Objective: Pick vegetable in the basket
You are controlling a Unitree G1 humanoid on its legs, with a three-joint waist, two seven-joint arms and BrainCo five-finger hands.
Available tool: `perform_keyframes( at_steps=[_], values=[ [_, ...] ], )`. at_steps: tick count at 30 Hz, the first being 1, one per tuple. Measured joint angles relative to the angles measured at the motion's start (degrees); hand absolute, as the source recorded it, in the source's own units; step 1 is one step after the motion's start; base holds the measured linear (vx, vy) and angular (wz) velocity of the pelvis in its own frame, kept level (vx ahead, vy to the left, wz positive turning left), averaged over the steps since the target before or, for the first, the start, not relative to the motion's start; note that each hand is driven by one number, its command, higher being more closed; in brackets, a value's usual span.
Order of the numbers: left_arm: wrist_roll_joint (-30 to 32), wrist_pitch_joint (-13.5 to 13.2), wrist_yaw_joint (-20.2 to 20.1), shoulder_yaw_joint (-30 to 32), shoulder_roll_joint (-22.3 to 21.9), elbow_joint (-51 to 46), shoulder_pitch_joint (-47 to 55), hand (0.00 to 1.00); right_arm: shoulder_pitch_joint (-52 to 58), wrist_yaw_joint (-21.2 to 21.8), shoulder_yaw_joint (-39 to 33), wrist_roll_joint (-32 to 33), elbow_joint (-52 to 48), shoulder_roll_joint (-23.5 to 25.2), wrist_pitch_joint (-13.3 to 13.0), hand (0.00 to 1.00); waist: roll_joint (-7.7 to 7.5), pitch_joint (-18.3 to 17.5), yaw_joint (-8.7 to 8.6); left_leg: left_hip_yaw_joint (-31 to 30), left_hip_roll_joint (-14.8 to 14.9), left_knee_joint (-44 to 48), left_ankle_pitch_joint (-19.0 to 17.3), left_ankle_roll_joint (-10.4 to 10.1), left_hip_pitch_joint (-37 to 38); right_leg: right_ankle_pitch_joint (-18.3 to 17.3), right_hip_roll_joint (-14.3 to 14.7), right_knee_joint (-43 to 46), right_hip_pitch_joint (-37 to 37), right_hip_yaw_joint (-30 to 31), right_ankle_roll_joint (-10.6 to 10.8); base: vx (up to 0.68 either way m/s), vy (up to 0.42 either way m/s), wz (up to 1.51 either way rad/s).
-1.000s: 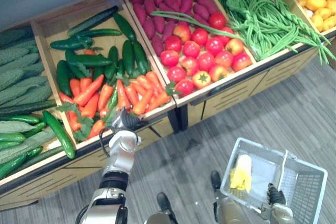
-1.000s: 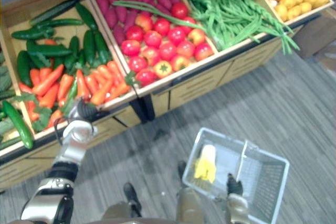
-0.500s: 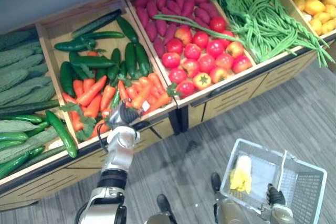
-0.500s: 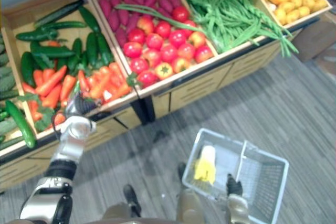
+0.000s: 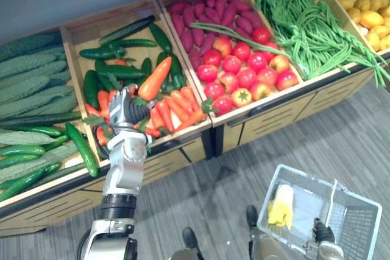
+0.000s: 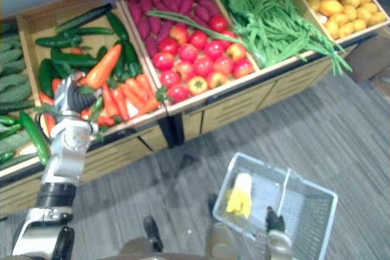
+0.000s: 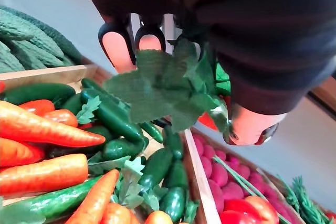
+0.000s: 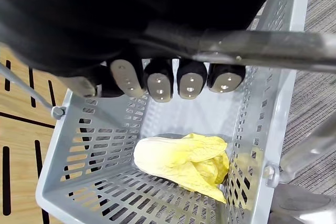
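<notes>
My left hand (image 5: 125, 112) is shut on the leafy end of an orange carrot (image 5: 154, 78), held up over the wooden bin of carrots and cucumbers (image 5: 173, 100). In the left wrist view the carrot's green leaves (image 7: 163, 85) bunch between my fingertips (image 7: 116, 51) and thumb. Low at the right, my right hand (image 5: 321, 232) is shut on the metal handle (image 8: 262, 51) of the grey basket (image 5: 356, 226), which hangs over the floor. A pale yellow vegetable (image 8: 184, 163) lies in the basket.
The wooden stand runs across the back: bumpy green gourds (image 5: 30, 83) at the left, cucumbers (image 5: 116, 47), purple roots (image 5: 207, 16), tomatoes (image 5: 250, 68), long green beans (image 5: 304, 22) and yellow produce (image 5: 372, 10) at the right. Grey plank floor (image 5: 341, 132) lies in front.
My left hand has closed on a carrot and lifted it up out of the pile, towards the back of the bin. The view has shifted a little. The basket hand holds still.
</notes>
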Motion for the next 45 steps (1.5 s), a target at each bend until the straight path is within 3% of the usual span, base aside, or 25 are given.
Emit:
perform_keyframes(
  at_steps=[4,7,10,14,16,21,27,30,35,39,45],
  values=[
    [0.06,-0.42,-0.47,-0.65,1.36,-3.18,2.15,1.00,-0.06,0.22,-0.27,-0.43,0.00,-0.61,0.24,1.00,-0.22,-0.14,-0.04,0.12,-0.30,-0.66,0.35,-0.03,0.40,0.00,0.35,-0.07,0.05,0.07,0.00,0.01,-0.003,-0.01],
    [1.21,-1.83,-0.80,-2.08,4.55,-5.29,4.16,1.00,-0.20,1.32,-1.25,-3.36,0.01,-4.53,0.80,1.00,-0.49,-0.30,-0.04,0.75,-0.42,-0.69,0.23,-0.15,1.56,0.01,0.57,-0.25,0.82,0.67,0.01,0.03,-0.010,-0.12],
    [1.24,-5.67,-1.29,-3.34,8.78,-7.67,6.32,1.00,-1.06,1.86,-0.71,-10.94,-0.02,-12.31,0.45,1.00,-1.47,-0.91,-0.16,3.37,-0.66,-0.53,-0.58,-0.27,3.12,0.24,1.07,-0.27,0.77,3.62,0.39,0.02,-0.005,-0.41],
    [1.05,-9.84,-2.33,-6.43,11.48,-11.67,9.20,1.00,-2.61,3.68,3.45,-15.39,-0.34,-22.65,-0.65,1.00,-2.05,-1.79,-0.49,8.07,-1.54,-0.32,-2.32,-0.42,5.86,0.82,1.47,-0.78,0.75,8.65,1.34,0.00,0.012,-0.67],
    [0.98,-12.31,-3.34,-7.80,12.81,-12.56,11.02,1.00,-3.94,4.01,7.97,-17.58,-2.41,-27.85,-1.03,1.00,-2.05,-2.36,-1.59,11.64,-1.77,0.95,-4.05,-0.58,7.45,1.18,1.89,-0.96,0.78,12.37,1.92,0.01,0.016,-0.81],
    [-1.23,-15.01,-5.30,-11.19,13.74,-13.18,11.81,1.00,-5.92,6.93,19.79,-20.63,-6.98,-37.13,-2.68,1.00,-2.12,-2.50,-1.84,18.95,-1.28,4.93,-8.22,-1.19,10.70,1.94,3.42,-0.95,1.11,20.02,3.07,0.01,-0.012,-0.84],
    [-3.52,-17.28,-7.89,-18.46,15.46,-20.19,12.28,1.00,-6.04,10.03,28.90,-20.63,-19.86,-40.09,-4.61,1.00,-2.07,-3.54,-1.61,27.68,2.89,14.47,-14.88,-2.76,13.12,2.83,6.66,-0.63,1.91,27.12,3.66,0.00,-0.026,-0.75],
    [-4.33,-19.53,-8.90,-23.10,15.05,-23.73,11.73,1.00,-6.13,10.90,33.47,-20.58,-26.51,-41.36,-6.98,1.00,-0.89,-4.56,-1.47,31.55,4.86,17.80,-16.85,-3.59,14.65,2.87,8.59,0.19,2.07,29.39,3.67,0.02,0.004,-0.57],
    [-7.93,-20.77,-10.27,-28.30,14.52,-25.49,9.68,1.00,-6.62,12.43,39.48,-20.57,-33.21,-42.75,-9.44,1.00,0.00,-5.79,-1.02,34.57,7.27,21.46,-18.62,-4.36,15.88,2.99,10.67,1.26,2.17,31.13,3.52,-0.01,0.014,-0.29],
    [-9.64,-21.59,-11.78,-33.05,14.15,-27.24,9.49,1.00,-8.25,12.55,43.65,-20.58,-35.68,-45.33,-9.73,1.00,0.31,-6.03,-0.37,36.10,9.13,24.85,-20.15,-4.86,16.50,2.97,12.10,2.22,2.16,32.15,3.50,-0.02,0.001,-0.19],
    [-11.71,-22.10,-14.14,-38.75,12.87,-28.73,9.32,1.00,-8.94,12.61,43.96,-20.56,-37.31,-49.89,-9.34,1.00,0.94,-7.33,-0.01,36.54,10.84,27.64,-21.28,-5.03,16.29,2.97,12.98,3.12,1.77,32.23,3.49,-0.01,0.005,-0.06]
  ],
)
